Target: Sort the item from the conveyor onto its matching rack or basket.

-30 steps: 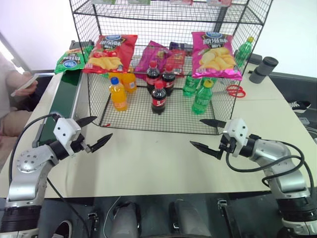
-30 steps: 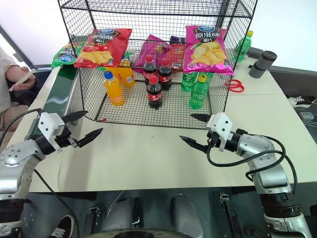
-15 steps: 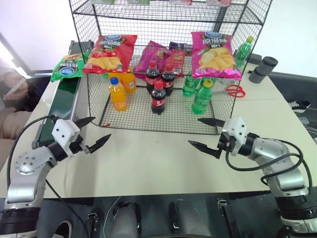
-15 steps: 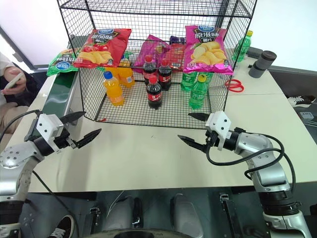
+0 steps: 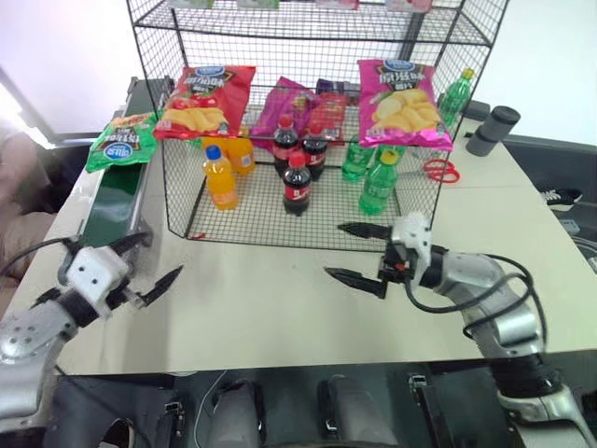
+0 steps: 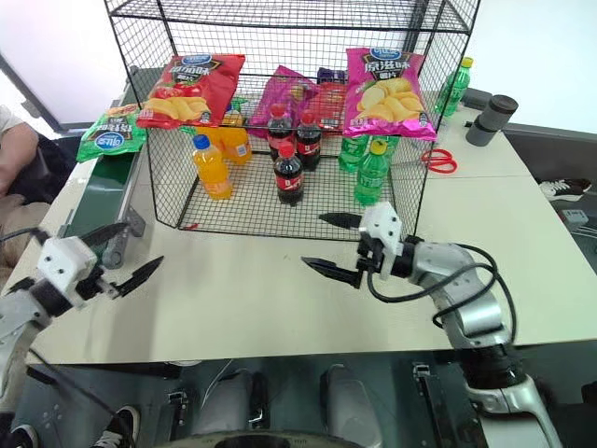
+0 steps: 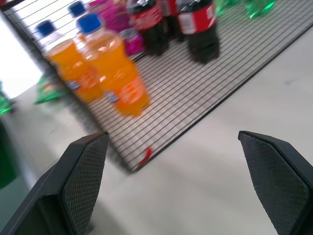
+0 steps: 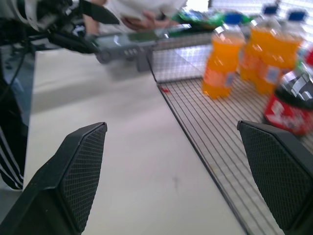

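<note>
- green crisp bag (image 5: 119, 147) on the conveyor (image 5: 112, 198), far left: a blue oval logo, lettering too small to read.
- pink crisp bag (image 6: 378, 81): chinese characters, unreadable.

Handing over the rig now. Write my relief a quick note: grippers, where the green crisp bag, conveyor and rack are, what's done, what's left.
Left gripper: open, empty, low beside the near end of the conveyor.
Right gripper: open, empty, over the table in front of the rack.
Green crisp bag: lying on the conveyor's far part, beside the rack's left side, untouched.
Done: nothing picked yet.
Left: grasp the bag and place it on the rack with the other crisp bags.
</note>
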`<action>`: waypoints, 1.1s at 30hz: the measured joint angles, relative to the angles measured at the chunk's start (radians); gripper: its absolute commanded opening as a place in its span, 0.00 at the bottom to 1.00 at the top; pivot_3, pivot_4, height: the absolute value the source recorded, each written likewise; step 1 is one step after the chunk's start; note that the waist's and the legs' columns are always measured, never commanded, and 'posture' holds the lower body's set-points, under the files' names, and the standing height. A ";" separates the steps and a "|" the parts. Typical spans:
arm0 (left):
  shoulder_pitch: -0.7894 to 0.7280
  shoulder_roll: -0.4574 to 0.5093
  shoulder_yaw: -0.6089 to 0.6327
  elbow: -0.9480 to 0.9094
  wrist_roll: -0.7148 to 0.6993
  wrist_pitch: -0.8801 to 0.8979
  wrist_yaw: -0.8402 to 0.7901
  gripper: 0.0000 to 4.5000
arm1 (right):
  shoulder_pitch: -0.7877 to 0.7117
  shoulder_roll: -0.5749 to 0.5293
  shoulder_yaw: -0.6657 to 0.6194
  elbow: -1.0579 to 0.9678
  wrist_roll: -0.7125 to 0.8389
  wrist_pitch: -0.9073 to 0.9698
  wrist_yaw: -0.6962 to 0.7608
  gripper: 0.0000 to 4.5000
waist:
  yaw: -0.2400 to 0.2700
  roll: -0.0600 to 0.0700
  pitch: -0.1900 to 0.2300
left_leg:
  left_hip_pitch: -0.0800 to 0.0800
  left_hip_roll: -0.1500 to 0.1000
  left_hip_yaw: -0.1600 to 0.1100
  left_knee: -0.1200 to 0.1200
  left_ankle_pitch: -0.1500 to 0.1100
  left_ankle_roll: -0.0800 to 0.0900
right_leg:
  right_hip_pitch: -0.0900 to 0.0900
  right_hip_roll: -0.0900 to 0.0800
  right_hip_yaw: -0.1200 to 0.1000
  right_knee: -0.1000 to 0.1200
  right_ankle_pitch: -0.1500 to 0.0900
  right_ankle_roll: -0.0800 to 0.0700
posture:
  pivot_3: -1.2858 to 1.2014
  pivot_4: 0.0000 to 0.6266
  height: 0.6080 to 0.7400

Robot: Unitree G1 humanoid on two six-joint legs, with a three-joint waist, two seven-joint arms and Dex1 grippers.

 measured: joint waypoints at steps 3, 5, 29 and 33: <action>0.060 -0.006 0.059 -0.023 0.055 -0.044 0.054 1.00 | -0.039 0.026 0.039 0.012 0.018 0.006 0.046 0.99 | 0.006 -0.001 0.000 | 0.000 0.000 0.000 0.000 0.000 0.000 | 0.000 -0.001 0.000 0.000 0.000 0.000 | 0.52 0.24 1.00; 0.087 -0.006 0.094 -0.029 0.093 -0.077 0.083 1.00 | -0.055 0.036 0.066 0.028 0.030 0.023 0.082 0.99 | 0.007 -0.002 -0.001 | 0.000 0.000 0.000 0.000 0.000 0.000 | 0.000 -0.001 0.000 0.000 0.000 -0.001 | 0.52 0.24 1.00; 0.190 0.166 0.169 0.297 0.774 -0.449 0.559 1.00 | -0.145 0.159 0.133 0.176 -0.058 -0.017 0.041 0.99 | 0.001 -0.004 -0.003 | -0.001 0.000 0.004 -0.002 0.000 0.000 | -0.003 -0.003 -0.001 0.000 -0.001 -0.003 | 0.52 0.24 1.00; 0.172 0.167 0.122 0.328 0.775 -0.447 0.572 1.00 | -0.145 0.168 0.135 0.175 -0.063 -0.013 0.026 0.99 | 0.001 -0.004 -0.003 | -0.001 0.000 0.004 -0.002 0.000 0.000 | -0.003 -0.003 -0.001 0.000 -0.001 -0.002 | 0.52 0.24 1.00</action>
